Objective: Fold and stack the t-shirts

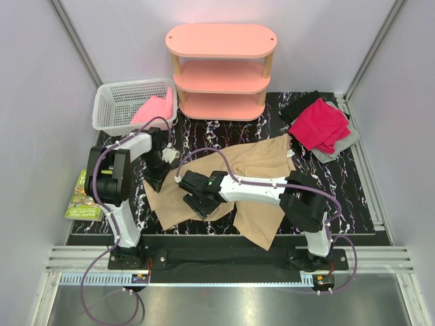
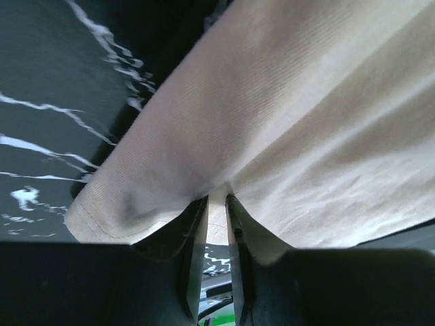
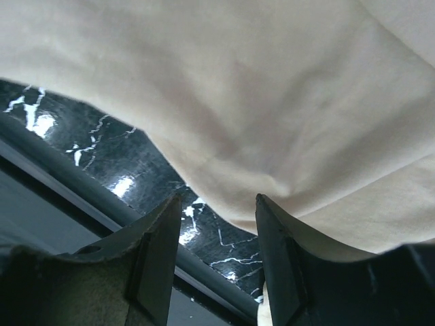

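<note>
Nearest me, the right gripper (image 1: 192, 200) reaches across from its base to the near-left part of the large tan-beige cloth t-shirt (image 1: 262, 159). That shirt lies spread in the middle of the black white-veined marble table (image 1: 211, 136). The right wrist view shows this gripper's jaws standing apart. The shirt's edge sags just at the fingertips (image 3: 272, 210), with the tabletop visible through the gap, and I cannot see cloth clamped there.

A little farther back, the left gripper (image 1: 168, 157) is at the shirt's far-left edge. Its fingers (image 2: 194, 231) are nearly together, with a thin fold of the tan cloth pinched between them.

The shirt's long axis runs slantwise from near-left to far-right, so both grippers sit at its left end and the bulk of the cloth lies to their right. The left arm has the far corner and the right arm is nearer the near corner. To my eye, any fold will carry that left end rightward over the body.

On the table's left edge lies a green picture booklet (image 1: 83, 197). Beyond, at the far left, a white plastic mesh basket (image 1: 112, 109) holds the light pink t-shirt (image 1: 153, 110), bunched against its right wall. At the far right, well apart from both grippers, the magenta-red t-shirt (image 1: 319, 125) lies on the grey t-shirt (image 1: 338, 146), with the black t-shirt (image 1: 302, 105) behind. A pink three-tier wooden shelf (image 1: 221, 41) stands at the back, and I see nothing on its boards.
</note>
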Motion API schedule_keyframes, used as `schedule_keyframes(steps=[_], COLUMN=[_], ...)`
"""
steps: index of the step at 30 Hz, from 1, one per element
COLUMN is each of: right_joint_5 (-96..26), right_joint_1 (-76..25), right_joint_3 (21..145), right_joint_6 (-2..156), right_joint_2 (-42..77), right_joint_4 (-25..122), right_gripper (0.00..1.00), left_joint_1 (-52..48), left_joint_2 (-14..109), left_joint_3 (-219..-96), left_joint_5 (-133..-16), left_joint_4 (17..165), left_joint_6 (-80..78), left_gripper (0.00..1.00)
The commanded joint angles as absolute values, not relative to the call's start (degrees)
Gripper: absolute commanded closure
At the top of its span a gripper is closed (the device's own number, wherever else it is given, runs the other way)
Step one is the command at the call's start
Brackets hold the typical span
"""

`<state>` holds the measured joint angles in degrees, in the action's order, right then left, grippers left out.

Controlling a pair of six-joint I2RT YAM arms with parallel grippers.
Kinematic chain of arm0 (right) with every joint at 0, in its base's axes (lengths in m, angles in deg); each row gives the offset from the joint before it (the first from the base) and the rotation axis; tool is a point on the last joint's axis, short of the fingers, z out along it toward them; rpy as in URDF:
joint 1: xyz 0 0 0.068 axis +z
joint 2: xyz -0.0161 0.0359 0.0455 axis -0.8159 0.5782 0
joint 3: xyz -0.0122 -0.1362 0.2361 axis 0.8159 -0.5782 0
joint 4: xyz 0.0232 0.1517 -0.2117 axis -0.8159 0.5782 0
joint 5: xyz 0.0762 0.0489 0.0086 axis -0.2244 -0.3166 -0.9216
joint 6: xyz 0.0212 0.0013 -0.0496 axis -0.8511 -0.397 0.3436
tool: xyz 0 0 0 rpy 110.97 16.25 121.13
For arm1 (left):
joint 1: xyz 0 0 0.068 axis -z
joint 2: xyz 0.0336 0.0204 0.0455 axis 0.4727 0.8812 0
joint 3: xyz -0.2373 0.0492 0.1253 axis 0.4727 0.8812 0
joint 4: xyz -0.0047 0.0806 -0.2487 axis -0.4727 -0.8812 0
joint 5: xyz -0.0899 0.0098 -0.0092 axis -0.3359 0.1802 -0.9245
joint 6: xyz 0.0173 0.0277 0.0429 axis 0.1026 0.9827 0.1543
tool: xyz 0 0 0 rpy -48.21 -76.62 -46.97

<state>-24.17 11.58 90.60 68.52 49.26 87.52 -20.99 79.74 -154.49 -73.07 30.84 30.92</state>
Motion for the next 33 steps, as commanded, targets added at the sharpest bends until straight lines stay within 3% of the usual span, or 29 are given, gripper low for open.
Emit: schedule_keyframes(steps=[1,9,26,30,33], right_joint_5=[-25.3,-27.1,-26.8,-26.6,-26.4], right_joint_1=[12.4,12.5,11.4,11.2,10.9], right_joint_3=[90.0,89.9,91.9,90.0,87.6], right_joint_6=[69.6,70.9,72.3,71.8,71.0], right_joint_2=[46.6,49.9,56.0,54.5,52.7], right_joint_4=[84.2,82.0,80.5,80.6,81.1], right_gripper=[0.45,0.45,0.49,0.6,0.83], left_joint_1=[-21.3,-22.8,-22.9,-23.2,-23.5], left_joint_2=[80.9,83.4,80.0,80.0,80.5], left_joint_3=[-157.7,-162.4,-159.3,-159.0,-159.3], left_joint_5=[-67.6,-66.6,-68.1,-68.5,-68.2], left_joint_4=[36.5,37.0,36.9,37.1,37.2], left_joint_6=[30.2,30.1,31.3,31.6,32.0], left_gripper=[0.76,0.77,0.77,0.77,0.77])
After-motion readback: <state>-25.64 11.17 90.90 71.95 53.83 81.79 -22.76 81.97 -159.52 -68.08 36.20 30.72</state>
